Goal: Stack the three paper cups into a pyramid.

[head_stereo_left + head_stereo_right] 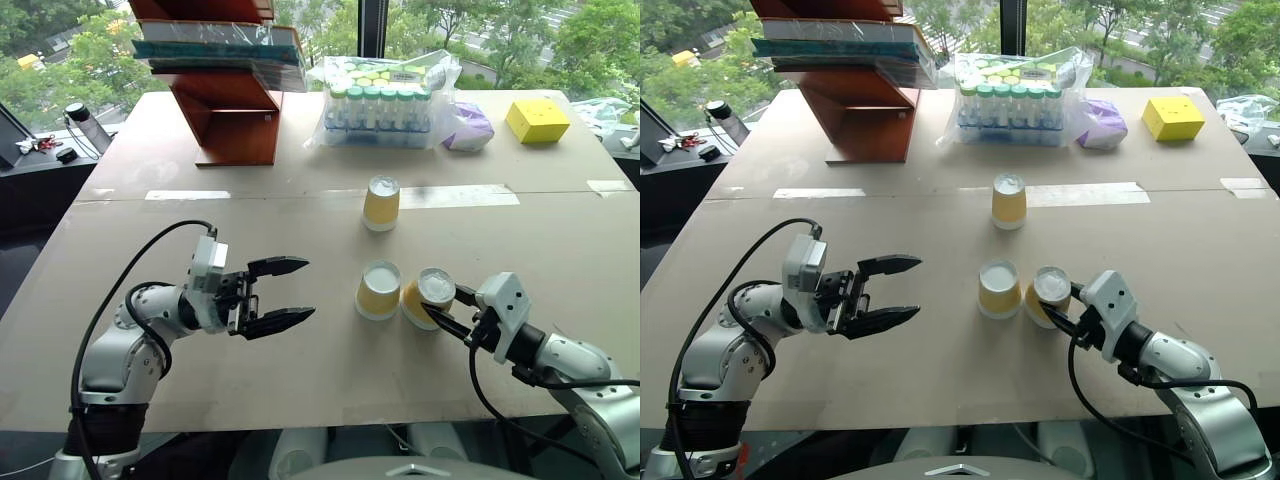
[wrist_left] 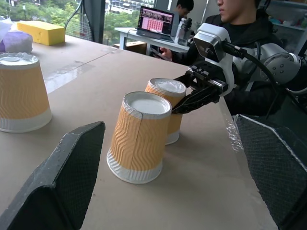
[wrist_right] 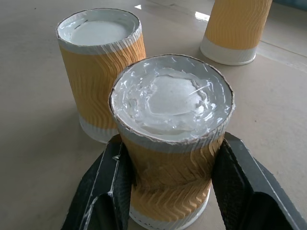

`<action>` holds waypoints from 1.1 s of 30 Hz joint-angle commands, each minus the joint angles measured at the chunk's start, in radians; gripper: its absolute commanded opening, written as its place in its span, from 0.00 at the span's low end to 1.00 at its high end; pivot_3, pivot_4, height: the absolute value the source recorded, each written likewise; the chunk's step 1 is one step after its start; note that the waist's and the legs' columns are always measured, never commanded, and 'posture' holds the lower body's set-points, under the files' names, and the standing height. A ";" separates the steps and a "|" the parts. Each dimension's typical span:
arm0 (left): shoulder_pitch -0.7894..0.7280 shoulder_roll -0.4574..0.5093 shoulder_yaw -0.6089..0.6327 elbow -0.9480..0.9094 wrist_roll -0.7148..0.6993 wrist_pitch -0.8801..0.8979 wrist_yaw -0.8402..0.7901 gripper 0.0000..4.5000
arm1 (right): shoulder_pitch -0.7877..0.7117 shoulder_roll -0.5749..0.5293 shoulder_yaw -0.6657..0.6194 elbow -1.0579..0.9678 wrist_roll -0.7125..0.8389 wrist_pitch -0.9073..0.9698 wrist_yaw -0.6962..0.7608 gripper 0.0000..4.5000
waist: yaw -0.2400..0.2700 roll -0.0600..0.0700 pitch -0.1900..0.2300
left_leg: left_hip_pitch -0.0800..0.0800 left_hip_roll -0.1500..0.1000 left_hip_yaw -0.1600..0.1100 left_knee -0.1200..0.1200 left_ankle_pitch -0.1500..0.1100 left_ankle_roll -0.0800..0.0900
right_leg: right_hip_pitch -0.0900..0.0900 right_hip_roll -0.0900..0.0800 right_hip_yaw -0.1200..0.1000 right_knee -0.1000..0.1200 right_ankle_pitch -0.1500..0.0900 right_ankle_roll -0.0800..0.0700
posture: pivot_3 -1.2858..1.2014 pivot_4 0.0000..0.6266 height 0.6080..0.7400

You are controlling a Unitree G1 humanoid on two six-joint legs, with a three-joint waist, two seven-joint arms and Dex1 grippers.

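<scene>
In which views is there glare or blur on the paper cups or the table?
Right wrist view: the held cup has a shiny, wrinkled white base reflecting window light, with a bright patch on the table behind. Left wrist view: the left pincer's near fingers look soft. Left eye view: even daylight, faint shadows beside the far cup.

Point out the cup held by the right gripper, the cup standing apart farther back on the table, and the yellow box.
Held cup (image 3: 170,143), right wrist view, on its ribbed wall between the fingers.
Far cup (image 1: 381,207), left eye view, on its yellow wall.
Yellow box (image 1: 537,120), left eye view, on its top face.
</scene>
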 commanded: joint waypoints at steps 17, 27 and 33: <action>-0.013 -0.018 0.007 0.010 0.016 -0.021 0.023 1.00 | -0.028 -0.015 -0.001 -0.037 0.017 0.045 0.002 0.97 | 0.000 0.000 0.000 | 0.000 0.000 0.000 0.000 0.000 0.000 | 0.000 0.000 0.000 0.000 0.000 0.000 | 0.52 0.24 1.00; -0.197 -0.078 -0.044 0.058 0.083 0.094 0.267 1.00 | 0.060 -0.071 -0.213 -0.152 0.174 0.020 0.098 1.00 | 0.004 -0.001 0.001 | -0.001 -0.001 -0.001 0.000 0.000 0.000 | 0.000 0.000 -0.001 0.000 0.001 0.001 | 0.52 0.24 1.00; -0.432 -0.142 -0.168 0.227 0.226 0.140 0.383 1.00 | 0.115 -0.047 -0.341 -0.234 0.319 0.005 0.085 1.00 | 0.008 -0.004 0.002 | -0.001 -0.003 0.000 0.001 0.000 0.000 | 0.001 0.000 -0.003 0.000 0.001 0.002 | 0.52 0.24 1.00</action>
